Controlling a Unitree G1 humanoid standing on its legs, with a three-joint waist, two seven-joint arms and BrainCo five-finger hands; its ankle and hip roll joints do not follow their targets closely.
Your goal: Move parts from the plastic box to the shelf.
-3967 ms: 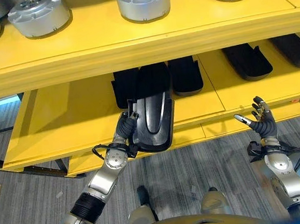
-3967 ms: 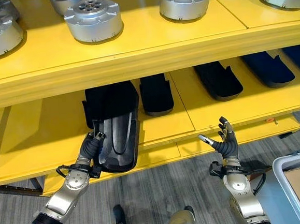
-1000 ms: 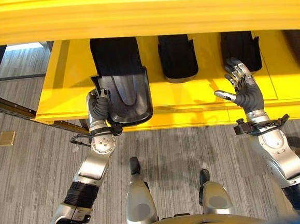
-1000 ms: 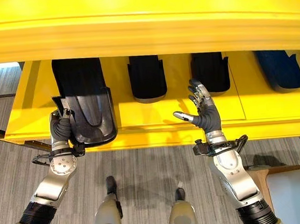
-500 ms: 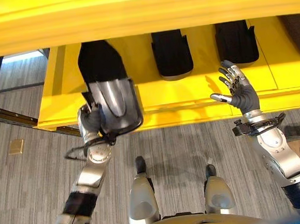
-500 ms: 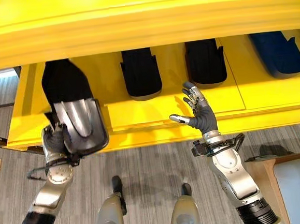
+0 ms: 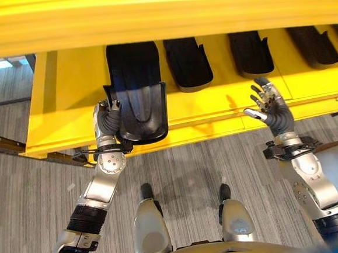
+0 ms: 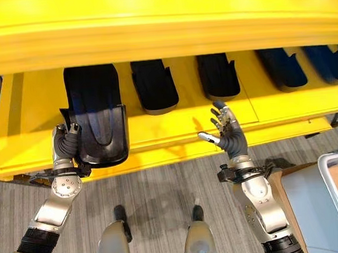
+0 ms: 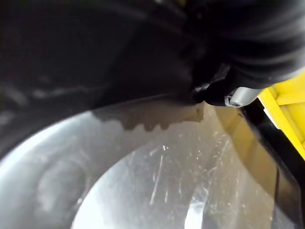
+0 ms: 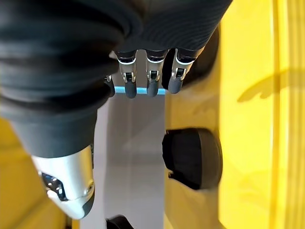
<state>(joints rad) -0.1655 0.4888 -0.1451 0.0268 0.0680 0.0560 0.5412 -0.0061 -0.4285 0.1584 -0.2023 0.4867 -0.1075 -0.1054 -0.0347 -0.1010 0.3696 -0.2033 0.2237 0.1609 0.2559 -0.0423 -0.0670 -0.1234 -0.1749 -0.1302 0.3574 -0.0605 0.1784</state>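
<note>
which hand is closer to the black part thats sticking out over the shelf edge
Left. The left hand grips the black part at its near corner; the right hand hovers open well off to its right, touching nothing.

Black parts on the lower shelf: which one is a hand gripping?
The leftmost black part, at the shelf's front edge: the left hand curls round its left side. The others lie farther back, untouched; the right hand is open.
</note>
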